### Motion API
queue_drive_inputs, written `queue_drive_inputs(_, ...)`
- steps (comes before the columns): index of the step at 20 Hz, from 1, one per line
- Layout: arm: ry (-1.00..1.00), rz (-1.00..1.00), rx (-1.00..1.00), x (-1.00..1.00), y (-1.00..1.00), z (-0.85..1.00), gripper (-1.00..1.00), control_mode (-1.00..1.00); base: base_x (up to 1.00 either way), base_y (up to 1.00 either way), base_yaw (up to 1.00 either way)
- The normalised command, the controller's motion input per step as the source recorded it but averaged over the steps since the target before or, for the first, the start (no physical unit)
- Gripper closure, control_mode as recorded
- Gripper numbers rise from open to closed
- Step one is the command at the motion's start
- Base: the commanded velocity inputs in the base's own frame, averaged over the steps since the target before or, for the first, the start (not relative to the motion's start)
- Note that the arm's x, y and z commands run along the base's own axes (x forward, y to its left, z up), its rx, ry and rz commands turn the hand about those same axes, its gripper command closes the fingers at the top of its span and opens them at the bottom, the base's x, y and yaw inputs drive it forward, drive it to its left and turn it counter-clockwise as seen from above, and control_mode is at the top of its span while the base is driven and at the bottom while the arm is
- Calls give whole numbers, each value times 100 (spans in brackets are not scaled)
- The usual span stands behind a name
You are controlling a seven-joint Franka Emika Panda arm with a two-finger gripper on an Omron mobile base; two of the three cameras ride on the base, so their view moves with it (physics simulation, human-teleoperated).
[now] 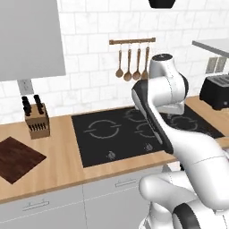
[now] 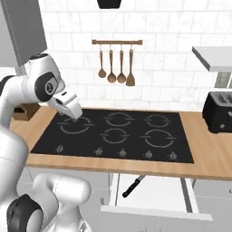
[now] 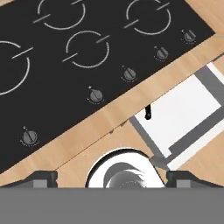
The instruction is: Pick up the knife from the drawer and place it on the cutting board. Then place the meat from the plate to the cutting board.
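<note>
Even, bright rendered light, no glare or hotspots. Soft blur overall (low resolution), edges slightly fuzzy. Faint shadow under the counter lip falls into the drawer (image 2: 149,192) below the arm; the hob (image 3: 87,48) ahead of the gripper (image 3: 112,177) reads flat matte black. No edge distortion.

knife (image 2: 133,186) in open drawer (image 2: 149,192) below hob (image 2: 113,133); cutting board (image 1: 17,159) left of hob

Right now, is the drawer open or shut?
Open. The drawer is pulled out below the counter edge, its white interior exposed, with the knife lying inside. The hand view shows the same white interior.
</note>
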Motion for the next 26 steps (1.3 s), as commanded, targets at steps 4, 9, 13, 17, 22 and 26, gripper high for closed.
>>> queue_drive_inputs(4, 0, 0, 0, 0, 0, 0, -100, 100, -46, 9, -56)
queue_drive_inputs(9, 0, 0, 0, 0, 0, 0, -100, 100, -17, 36, -52)
queue_drive_inputs(13, 0, 0, 0, 0, 0, 0, -100, 100, 0, 24, -30)
queue_drive_inputs(17, 0, 0, 0, 0, 0, 0, -100, 100, 0, 33, -18)
queue_drive_inputs(22, 0, 0, 0, 0, 0, 0, -100, 100, 0, 21, -14)
queue_drive_inputs(26, 34, -10, 19, -2, 29, -64, -100, -100, 0, 0, 0)
